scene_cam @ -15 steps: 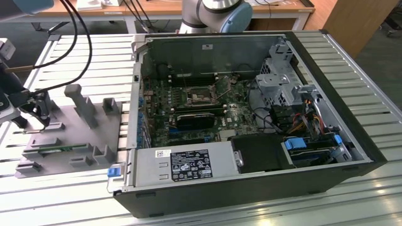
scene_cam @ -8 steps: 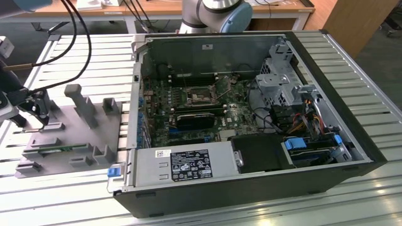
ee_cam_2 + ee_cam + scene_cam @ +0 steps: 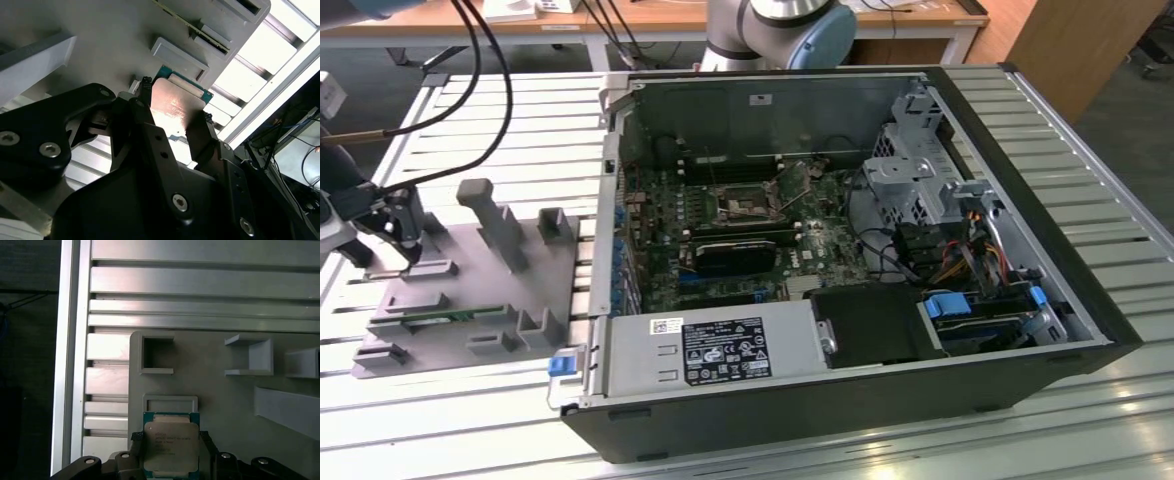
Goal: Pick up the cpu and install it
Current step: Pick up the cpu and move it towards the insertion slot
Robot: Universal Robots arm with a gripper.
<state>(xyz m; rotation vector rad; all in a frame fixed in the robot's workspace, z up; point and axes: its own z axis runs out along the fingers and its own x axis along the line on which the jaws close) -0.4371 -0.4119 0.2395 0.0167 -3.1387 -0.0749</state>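
Gripper [image 3: 171,441] closed on the cpu [image 3: 170,445]: fingers [image 3: 137,442] press against two opposite edges, silver lid facing up, green rim showing at the far edge. The chip is lifted, not resting on the surface. Cpu hangs just beside a small grey frame block [image 3: 170,402] on the grey fixture plate [image 3: 215,395].

Second wrist view: same grip, cpu [image 3: 175,107] between black fingers [image 3: 200,135].

Exterior view: gripper [image 3: 394,240] low over the fixture plate [image 3: 454,250], at that view's left. Open PC case [image 3: 854,400] lies well apart at the right, w/ motherboard [image 3: 720,240] and black cpu socket [image 3: 744,203] exposed. All on a slatted aluminium table [image 3: 454,410].
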